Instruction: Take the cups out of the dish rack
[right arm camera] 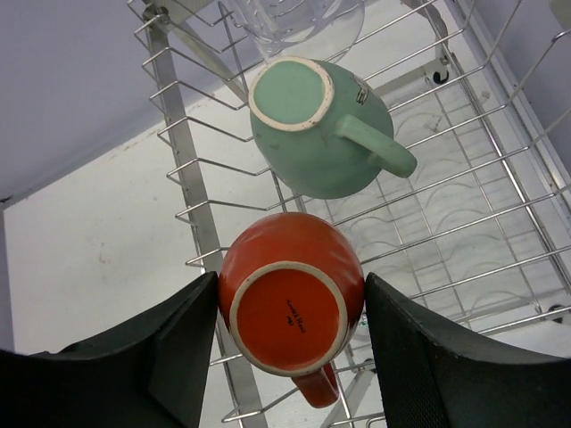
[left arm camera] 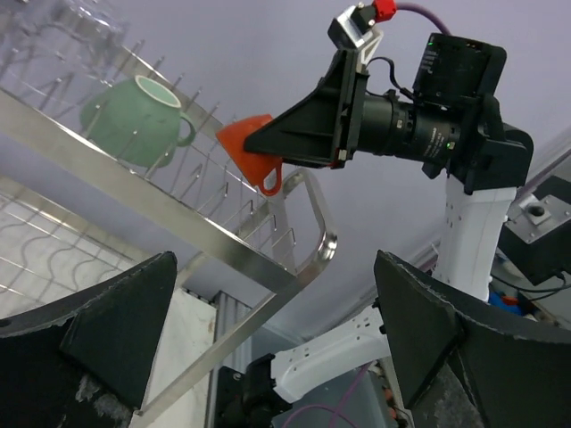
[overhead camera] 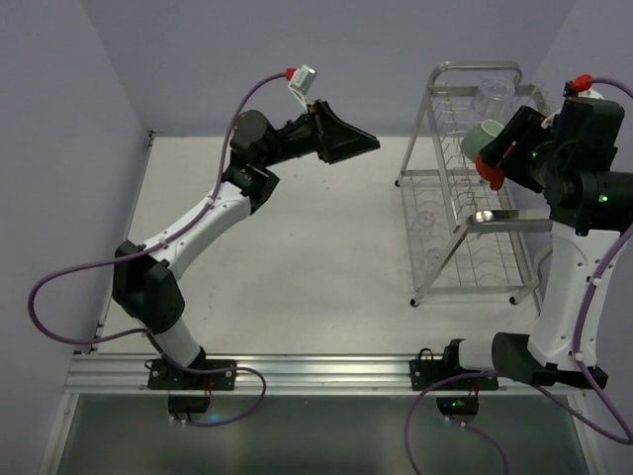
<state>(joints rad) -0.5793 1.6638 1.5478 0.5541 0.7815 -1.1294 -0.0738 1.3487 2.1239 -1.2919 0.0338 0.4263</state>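
The orange-red mug (right arm camera: pixel 290 303) is held tilted just above the upper tier of the silver wire dish rack (right arm camera: pixel 183 169). My right gripper (right arm camera: pixel 291 332) has one finger against each side of it. Behind it the mint-green mug (right arm camera: pixel 317 125) lies upside down, then the clear glass tumbler (right arm camera: pixel 290 22). In the top view the rack (overhead camera: pixel 465 252) stands at the right with the right gripper (overhead camera: pixel 499 160) at its upper tier. My left gripper (overhead camera: pixel 368 145) is open and empty, held high over the table's middle and pointing at the rack. Its view shows the green mug (left arm camera: pixel 134 120) and the orange mug (left arm camera: pixel 254 152).
The white table (overhead camera: pixel 316 247) lies left of the rack. Lilac walls close the back and left. The rack's lower tier (overhead camera: pixel 440 223) shows wire dividers. An aluminium rail (overhead camera: pixel 297 371) carries both arm bases at the near edge.
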